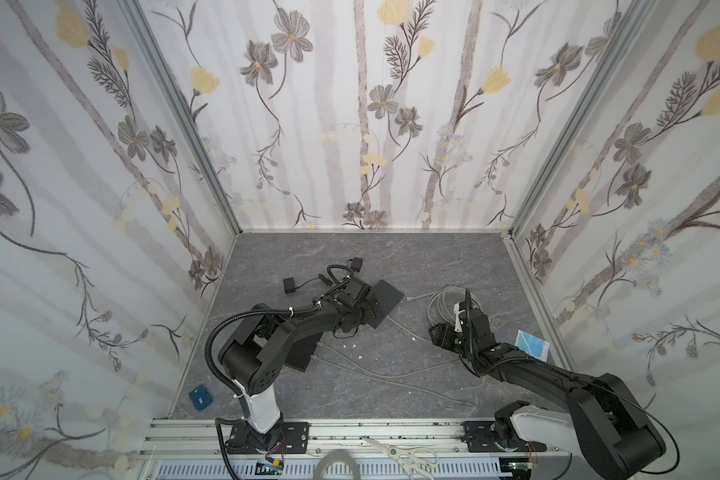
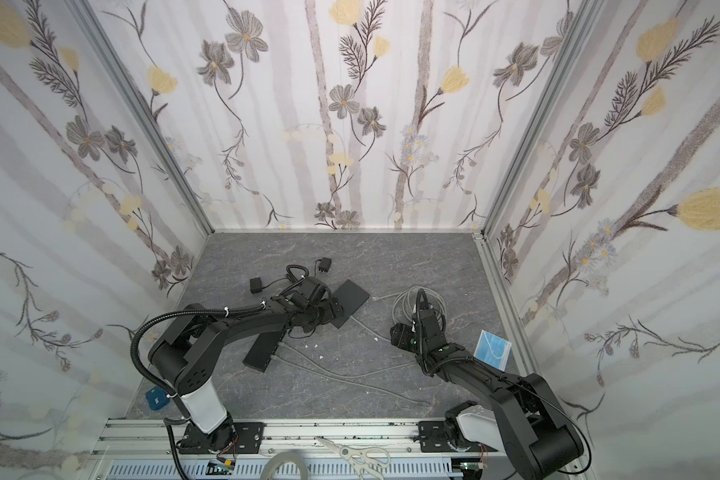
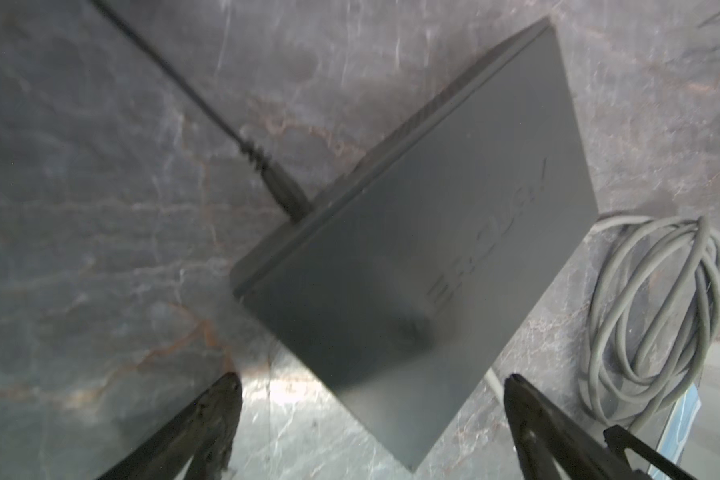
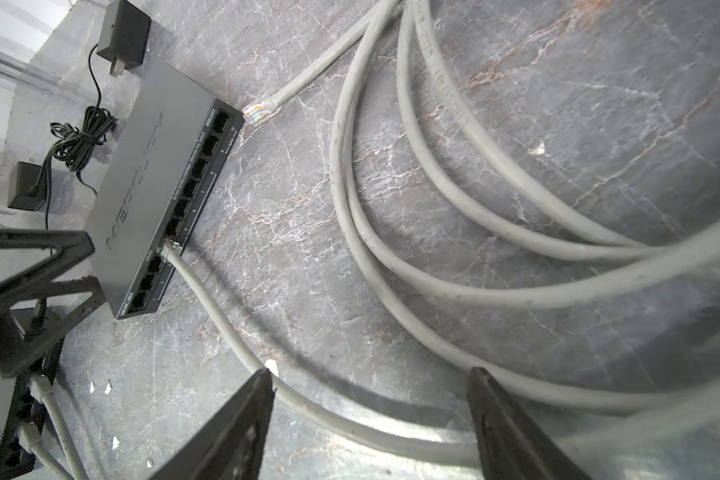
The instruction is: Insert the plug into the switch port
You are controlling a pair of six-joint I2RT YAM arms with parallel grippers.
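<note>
Right claw [image 4: 371, 374] is spread, nothing pinched, hanging low over the loops of grey cable [image 4: 441, 79], with one strand running under the gap between its fingers. I can't tell whether it touches. Over on the other side, the left claw [image 3: 371, 380] is spread just as wide above the switch [image 3: 433, 249], not gripping it either.

And the plug [image 4: 258, 113]? It's the clear one, lying loose on the table [image 4: 599, 124], just beside the corner of the switch and close to the end port [image 4: 223, 120]. So it's near, but not in. A second cable [image 4: 208, 299] is already seated further down the row of ports.

My read is that nothing is secured yet, and that's where the trouble lies. If the right claw closes on the wrong loop, it will drag the whole coil and flick the plug away from the switch. With the switch unbraced, any push on the plug is likely to slide the box across the smooth top rather than click the plug home. A plug picked up twisted, with its latch on the wrong side, would jam at the port mouth. A careless sweep could also tug out the cable that's already seated.
</note>
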